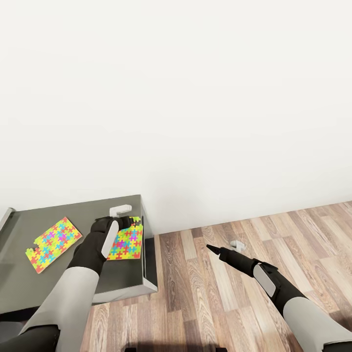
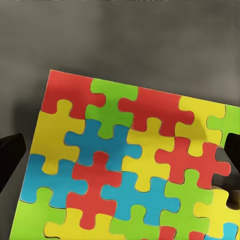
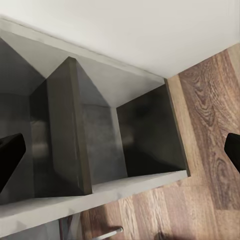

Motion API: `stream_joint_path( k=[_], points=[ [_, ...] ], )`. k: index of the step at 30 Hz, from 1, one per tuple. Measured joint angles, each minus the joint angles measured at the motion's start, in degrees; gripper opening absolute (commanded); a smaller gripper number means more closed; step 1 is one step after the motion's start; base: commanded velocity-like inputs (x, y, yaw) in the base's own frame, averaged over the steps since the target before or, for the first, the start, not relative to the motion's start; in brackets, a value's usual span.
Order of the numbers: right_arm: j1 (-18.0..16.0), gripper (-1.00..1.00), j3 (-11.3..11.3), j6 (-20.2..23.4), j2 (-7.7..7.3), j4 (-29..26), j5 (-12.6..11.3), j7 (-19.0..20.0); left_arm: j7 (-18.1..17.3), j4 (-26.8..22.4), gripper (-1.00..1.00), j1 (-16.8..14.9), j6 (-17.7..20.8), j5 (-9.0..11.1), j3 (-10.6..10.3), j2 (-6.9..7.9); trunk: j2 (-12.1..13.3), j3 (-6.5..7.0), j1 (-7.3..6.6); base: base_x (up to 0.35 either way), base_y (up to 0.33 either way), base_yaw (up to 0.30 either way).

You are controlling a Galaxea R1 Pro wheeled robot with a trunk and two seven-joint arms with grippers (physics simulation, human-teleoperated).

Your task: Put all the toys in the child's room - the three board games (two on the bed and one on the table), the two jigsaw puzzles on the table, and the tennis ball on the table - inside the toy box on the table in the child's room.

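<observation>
Two jigsaw puzzles lie flat on the dark grey cabinet top (image 1: pixel 29 288) in the head view: one puzzle (image 1: pixel 53 243) sits well toward the cabinet's far-left part, and the second puzzle (image 1: pixel 126 243) lies by the cabinet's right edge, just below a small white bracket-like piece (image 1: pixel 120 210) of the left gripper. The left gripper (image 1: pixel 128 223) hangs over the back end of that second puzzle; from here its fingers are hard to separate. The right gripper (image 1: pixel 213 249) is held out over the wood plank floor (image 1: pixel 205 293), well to the right of the cabinet, with a small white fitting (image 1: pixel 237 243) on the gripper. The left wrist view looks straight down on the second puzzle (image 2: pixel 130 165), with a dark fingertip at either edge, spread wide and touching nothing. The right wrist view shows the cabinet's open compartments (image 3: pixel 145 135) split by a divider (image 3: pixel 67 130), its fingertips likewise far apart and empty.
</observation>
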Motion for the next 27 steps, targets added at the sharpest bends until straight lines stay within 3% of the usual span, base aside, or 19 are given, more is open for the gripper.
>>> stream_joint_path(
  k=[14,20,27],
  points=[
    [0.00,1.00,0.00,-0.07,0.00,0.01,-0.04,0.00,-0.13,-0.22,1.00,0.00,0.82,-0.01,0.03,0.08,0.00,0.00,0.00,0.000,-0.005,0.000],
    [0.00,1.00,-0.01,-0.07,0.00,0.00,0.00,0.00,-0.02,-0.52,1.00,0.00,1.26,-1.16,0.16,0.12,0.01,0.00,0.00,0.000,-0.133,0.000],
    [0.00,1.00,0.00,-0.08,0.00,0.02,0.01,0.00,-0.07,-0.45,1.00,0.00,1.21,-0.72,0.33,0.11,0.00,0.00,0.00,0.000,-0.020,0.000]
  ],
)
